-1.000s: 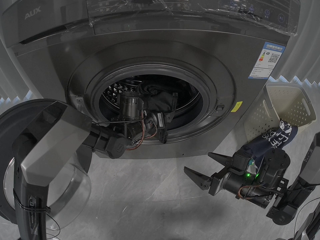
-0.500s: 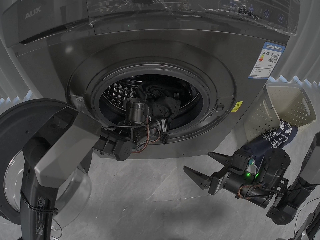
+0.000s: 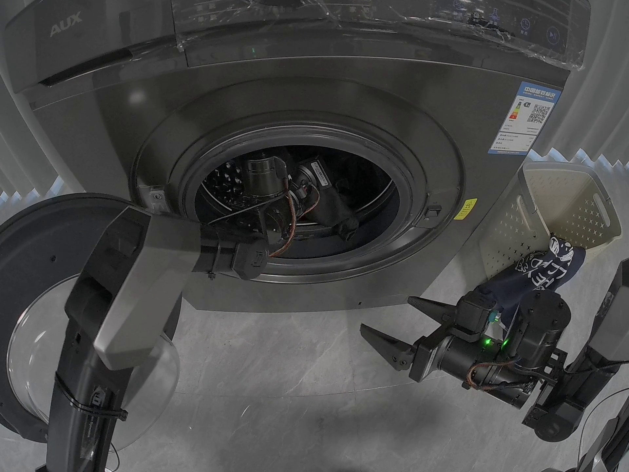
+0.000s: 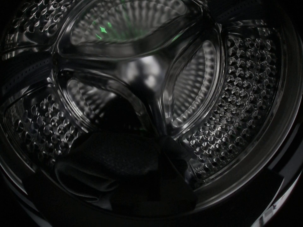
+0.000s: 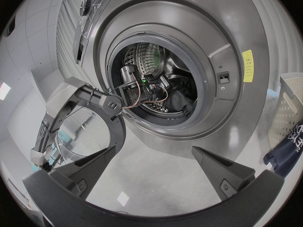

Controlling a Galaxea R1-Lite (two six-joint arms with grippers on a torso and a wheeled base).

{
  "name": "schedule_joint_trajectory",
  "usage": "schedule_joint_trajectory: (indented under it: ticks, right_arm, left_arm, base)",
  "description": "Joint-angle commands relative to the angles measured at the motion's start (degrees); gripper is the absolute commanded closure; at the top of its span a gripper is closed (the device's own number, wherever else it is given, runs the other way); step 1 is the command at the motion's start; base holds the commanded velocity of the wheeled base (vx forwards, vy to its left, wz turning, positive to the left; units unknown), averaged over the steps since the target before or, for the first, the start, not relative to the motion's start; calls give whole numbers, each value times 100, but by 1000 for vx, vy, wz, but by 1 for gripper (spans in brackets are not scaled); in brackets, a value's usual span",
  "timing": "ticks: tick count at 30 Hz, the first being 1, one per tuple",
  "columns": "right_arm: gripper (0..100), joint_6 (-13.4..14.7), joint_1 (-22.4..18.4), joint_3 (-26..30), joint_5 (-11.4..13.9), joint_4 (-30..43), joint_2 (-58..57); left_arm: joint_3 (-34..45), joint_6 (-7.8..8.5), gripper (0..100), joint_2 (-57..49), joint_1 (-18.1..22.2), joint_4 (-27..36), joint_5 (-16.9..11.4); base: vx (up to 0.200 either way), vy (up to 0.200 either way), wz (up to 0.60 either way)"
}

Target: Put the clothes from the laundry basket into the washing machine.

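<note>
Steel drum (image 4: 246,79) of one washing machine (image 3: 393,99) holds one dark garment (image 4: 120,164), lying at drum's bottom. Second garment, navy with white print (image 3: 537,273), hangs over rim of single laundry basket (image 3: 590,185), right of machine. Left gripper (image 3: 344,223) sits inside drum mouth, most likely gripping dark garment. Right gripper (image 3: 388,318) hovers over grey floor (image 3: 275,362), jaws spread wide, empty. Open door (image 3: 39,250) stands left.

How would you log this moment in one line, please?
left gripper inside washing machine drum | dark garment low in drum | right gripper open, outside machine | navy garment draped over laundry basket rim
</note>
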Motion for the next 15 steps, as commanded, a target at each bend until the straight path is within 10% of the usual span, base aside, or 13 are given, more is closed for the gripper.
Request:
schedule_joint_trajectory:
  ticks: [1,12,13,15]
  right_arm:
    - [0,1,-3,-10,2,-1,7]
    - [0,1,-3,-10,2,-1,16]
    - [0,1,-3,-10,2,-1,16]
    - [0,1,-3,-10,2,-1,25]
  left_arm:
    - [-511,260,100,668,66,-148,210]
    - [-511,322,100,642,119,-218,183]
    - [-511,313,0,633,110,-218,192]
    - [-511,313,0,615,92,-191,219]
  base:
    - [0,0,0]
    - [0,0,0]
    - [0,0,0]
    - [0,0,0]
